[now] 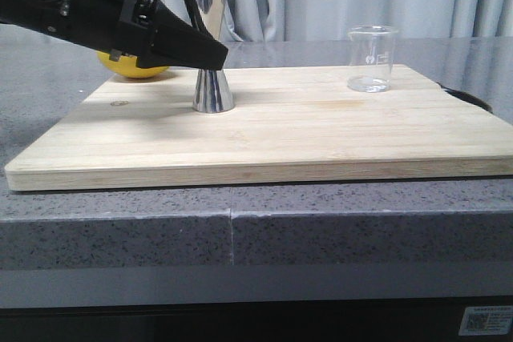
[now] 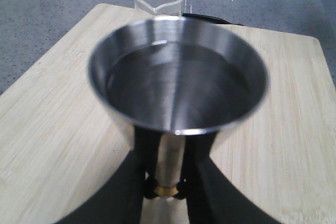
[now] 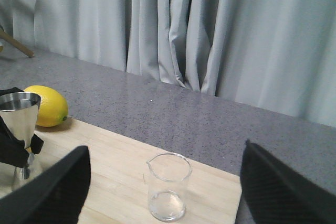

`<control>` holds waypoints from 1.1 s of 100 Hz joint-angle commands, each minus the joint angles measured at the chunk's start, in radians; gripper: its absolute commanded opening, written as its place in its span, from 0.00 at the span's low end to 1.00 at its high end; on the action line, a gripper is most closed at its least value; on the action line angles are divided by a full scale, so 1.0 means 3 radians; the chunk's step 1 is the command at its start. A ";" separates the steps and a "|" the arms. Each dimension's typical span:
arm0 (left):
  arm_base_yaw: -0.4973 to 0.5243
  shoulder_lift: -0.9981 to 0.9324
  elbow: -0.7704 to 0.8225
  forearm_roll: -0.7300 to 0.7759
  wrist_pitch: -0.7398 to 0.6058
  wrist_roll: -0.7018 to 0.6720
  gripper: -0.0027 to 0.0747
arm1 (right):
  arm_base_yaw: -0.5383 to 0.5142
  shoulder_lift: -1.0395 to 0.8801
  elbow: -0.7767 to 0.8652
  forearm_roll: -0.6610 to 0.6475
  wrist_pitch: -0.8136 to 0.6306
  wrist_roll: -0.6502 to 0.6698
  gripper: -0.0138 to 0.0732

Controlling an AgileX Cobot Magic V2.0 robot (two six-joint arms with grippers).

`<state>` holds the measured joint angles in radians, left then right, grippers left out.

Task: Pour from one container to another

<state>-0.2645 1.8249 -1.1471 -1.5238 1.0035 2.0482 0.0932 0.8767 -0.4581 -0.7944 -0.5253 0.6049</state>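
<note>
The left gripper (image 1: 215, 60) pinches the shiny jigger (image 1: 210, 42) at its thin middle, and the jigger stands on the wooden board (image 1: 280, 130). The right gripper (image 3: 163, 192) has its fingers wide apart, well away from the glass beaker (image 1: 372, 58), which stands alone on the board's far right side.

Bare board (image 1: 321, 130) lies between jigger (image 1: 210, 46) and beaker (image 1: 371, 58) — lemon (image 1: 132, 67) apparently crowds the jigger's far-left side

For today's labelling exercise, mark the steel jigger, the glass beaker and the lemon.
steel jigger (image 1: 213, 90), front view, lower cone.
glass beaker (image 1: 371, 58), front view, clear side wall.
lemon (image 3: 46, 106), right wrist view, middle of the yellow skin.
</note>
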 commanded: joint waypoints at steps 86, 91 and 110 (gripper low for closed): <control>0.0005 -0.0129 -0.0096 -0.0191 0.0122 -0.0022 0.11 | -0.0013 -0.0042 -0.0076 0.0057 -0.0187 0.0020 0.77; 0.0005 -0.0129 -0.0096 -0.0191 0.0098 -0.0063 0.16 | -0.0013 -0.0042 -0.0076 0.0057 -0.0187 0.0026 0.77; 0.0005 -0.0129 -0.0096 -0.0191 0.0091 -0.0077 0.27 | -0.0013 -0.0042 -0.0076 0.0057 -0.0187 0.0026 0.77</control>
<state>-0.2645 1.8249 -1.1478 -1.5238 0.9979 2.0378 0.0932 0.8767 -0.4581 -0.7944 -0.5253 0.6071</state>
